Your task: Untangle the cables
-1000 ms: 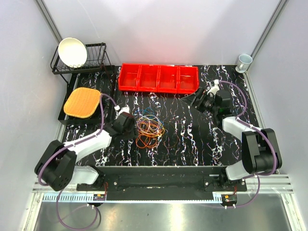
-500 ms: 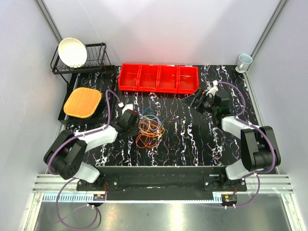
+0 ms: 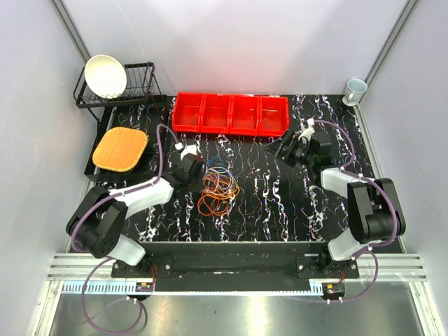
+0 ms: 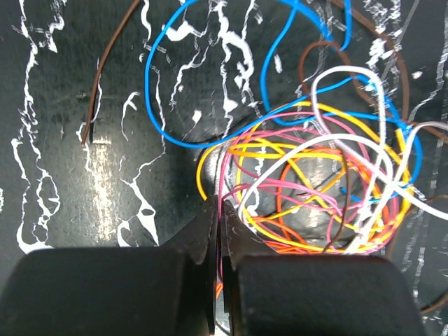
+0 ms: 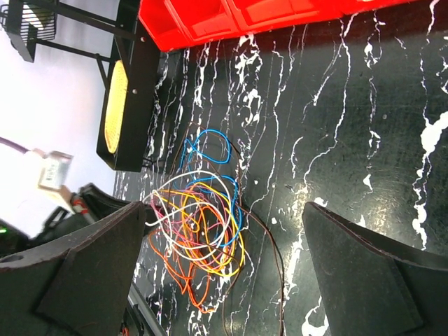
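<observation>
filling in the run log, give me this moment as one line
left gripper shut on cables at pile edge | right gripper open, near red bins | cables tangled in one pile

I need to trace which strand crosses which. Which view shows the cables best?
Left wrist: the cables fill much of the right half of the frame, so blue, white, pink, yellow and orange strands separate clearly. The top view shows them only as a small knot. The right wrist shows the whole pile, but farther off and smaller.
</observation>
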Available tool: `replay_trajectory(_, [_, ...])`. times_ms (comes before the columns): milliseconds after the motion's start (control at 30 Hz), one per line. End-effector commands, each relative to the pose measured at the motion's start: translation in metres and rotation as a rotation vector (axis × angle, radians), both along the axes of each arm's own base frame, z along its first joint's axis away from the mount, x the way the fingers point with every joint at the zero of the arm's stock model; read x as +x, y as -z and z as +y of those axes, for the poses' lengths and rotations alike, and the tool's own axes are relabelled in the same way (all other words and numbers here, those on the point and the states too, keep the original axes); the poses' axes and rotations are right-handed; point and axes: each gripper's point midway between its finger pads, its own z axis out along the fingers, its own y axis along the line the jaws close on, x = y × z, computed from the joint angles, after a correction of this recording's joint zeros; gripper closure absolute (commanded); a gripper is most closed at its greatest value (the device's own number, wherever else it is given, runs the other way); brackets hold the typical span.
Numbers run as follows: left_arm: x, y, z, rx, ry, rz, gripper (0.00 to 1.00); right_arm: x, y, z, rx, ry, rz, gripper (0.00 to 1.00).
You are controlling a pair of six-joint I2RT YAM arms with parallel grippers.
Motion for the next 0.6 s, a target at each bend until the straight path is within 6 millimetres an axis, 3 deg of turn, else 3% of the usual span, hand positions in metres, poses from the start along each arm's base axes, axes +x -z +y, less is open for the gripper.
replay_trajectory(0, [0.016,-0.051,-0.006,-0.030,-0.016,-0.111,1.00,0.009,-0.020,0.008,0.017,-0.036,-0.066,0.00])
replay_trajectory(100, [0.013,-0.076,0.000,-0.023,-0.020,-0.131,1.00,0.010,-0.018,0.008,0.019,-0.038,-0.064,0.00])
replay_trajectory(200, [0.010,-0.115,0.002,-0.038,-0.009,-0.174,1.00,0.010,-0.017,0.009,0.021,-0.044,-0.063,0.00])
replay_trajectory(233, [0.014,-0.138,0.000,-0.057,-0.007,-0.211,1.00,0.010,-0.018,0.010,0.024,-0.046,-0.063,0.00])
replay_trajectory(300, [0.008,-0.163,0.005,-0.046,0.012,-0.230,1.00,0.010,-0.016,0.010,0.025,-0.049,-0.061,0.00])
replay_trajectory(333, [0.010,-0.188,0.003,-0.067,0.018,-0.269,1.00,0.010,-0.015,0.010,0.026,-0.049,-0.058,0.00])
replay_trajectory(400, [0.003,-0.210,0.007,-0.057,0.046,-0.287,1.00,0.010,-0.015,0.010,0.025,-0.050,-0.059,0.00])
replay_trajectory(433, [0.004,-0.239,0.005,-0.081,0.050,-0.333,1.00,0.010,-0.015,0.010,0.026,-0.050,-0.058,0.01])
replay_trajectory(500, [-0.003,-0.260,0.008,-0.074,0.069,-0.349,1.00,0.010,-0.013,0.011,0.029,-0.054,-0.055,0.00])
replay_trajectory(533, [-0.005,-0.288,0.006,-0.104,0.077,-0.397,1.00,0.010,-0.014,0.011,0.031,-0.055,-0.057,0.00])
replay_trajectory(567, [-0.009,-0.299,0.007,-0.102,0.092,-0.409,1.00,0.010,-0.014,0.012,0.033,-0.057,-0.058,0.00])
